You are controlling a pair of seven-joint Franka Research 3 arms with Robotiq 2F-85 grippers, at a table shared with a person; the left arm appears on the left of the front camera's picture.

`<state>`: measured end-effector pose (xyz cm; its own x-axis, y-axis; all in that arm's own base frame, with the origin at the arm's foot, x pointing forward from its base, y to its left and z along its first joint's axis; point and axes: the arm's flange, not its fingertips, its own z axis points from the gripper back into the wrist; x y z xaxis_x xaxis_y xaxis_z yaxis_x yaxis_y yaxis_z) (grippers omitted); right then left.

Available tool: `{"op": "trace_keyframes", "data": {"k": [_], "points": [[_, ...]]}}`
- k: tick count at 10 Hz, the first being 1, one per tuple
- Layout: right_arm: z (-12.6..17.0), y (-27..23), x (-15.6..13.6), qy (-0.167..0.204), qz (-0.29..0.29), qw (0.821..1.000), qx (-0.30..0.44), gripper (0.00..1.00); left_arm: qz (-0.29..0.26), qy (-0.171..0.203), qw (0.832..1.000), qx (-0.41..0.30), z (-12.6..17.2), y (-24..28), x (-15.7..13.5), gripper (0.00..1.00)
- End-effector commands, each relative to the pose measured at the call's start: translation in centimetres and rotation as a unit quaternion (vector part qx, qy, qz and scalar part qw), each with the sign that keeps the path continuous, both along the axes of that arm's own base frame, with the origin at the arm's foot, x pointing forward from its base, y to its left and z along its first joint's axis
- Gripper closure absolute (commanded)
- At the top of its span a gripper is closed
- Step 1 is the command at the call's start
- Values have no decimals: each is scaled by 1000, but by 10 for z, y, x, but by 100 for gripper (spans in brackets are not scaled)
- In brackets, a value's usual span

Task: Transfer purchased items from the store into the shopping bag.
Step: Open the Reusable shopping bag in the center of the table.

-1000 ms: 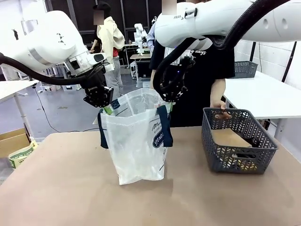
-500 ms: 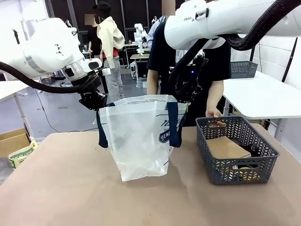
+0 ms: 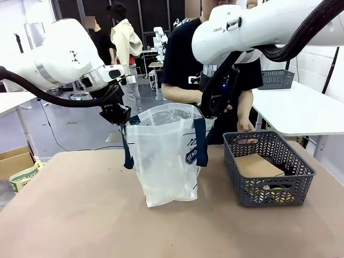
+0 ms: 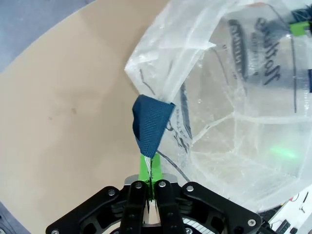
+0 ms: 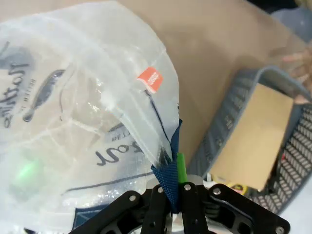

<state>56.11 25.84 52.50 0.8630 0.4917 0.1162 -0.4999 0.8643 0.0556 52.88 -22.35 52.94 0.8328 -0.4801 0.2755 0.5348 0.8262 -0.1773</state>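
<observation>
The shopping bag [image 3: 166, 161], translucent with navy straps, stands on the table's middle with its mouth held wide. My left gripper [image 3: 119, 115] is shut on its left strap [image 4: 150, 127], and my right gripper [image 3: 207, 112] is shut on its right strap [image 5: 168, 178]. In both wrist views the green pads pinch the navy webbing, with the bag's inside [image 4: 243, 97] looking empty. Purchased items lie in the grey basket [image 3: 269, 185]: a flat tan packet [image 3: 258, 166] and a small yellow piece [image 5: 239, 187]. The packet [image 5: 258, 136] appears again in the right wrist view.
A person in a black shirt stands behind the bag at the far side, one hand [image 3: 246, 126] on the basket's far rim. A cardboard box [image 3: 16, 161] sits off the table's left. The brown tabletop [image 3: 80, 215] is bare in front.
My right gripper has moved a little to the right and pulled the bag's mouth wider. The person has stepped in closer behind the bag.
</observation>
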Motion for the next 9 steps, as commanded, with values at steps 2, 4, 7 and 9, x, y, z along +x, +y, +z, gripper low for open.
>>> {"op": "trace_keyframes", "data": {"k": [2,4,7,9], "points": [[-10,5,-3,-10,18,1000,22,100,-49,-5,999,-10,1,-2,-6,100],[-2,8,-1,-5,13,1000,5,100,-30,-7,1000,-4,3,-8,-4,100],[-2,8,-1,-5,13,1000,5,100,-30,-7,1000,-4,3,-8,-4,100],[-2,8,-1,-5,13,1000,5,100,-30,-7,1000,-4,3,-8,-4,100]]}}
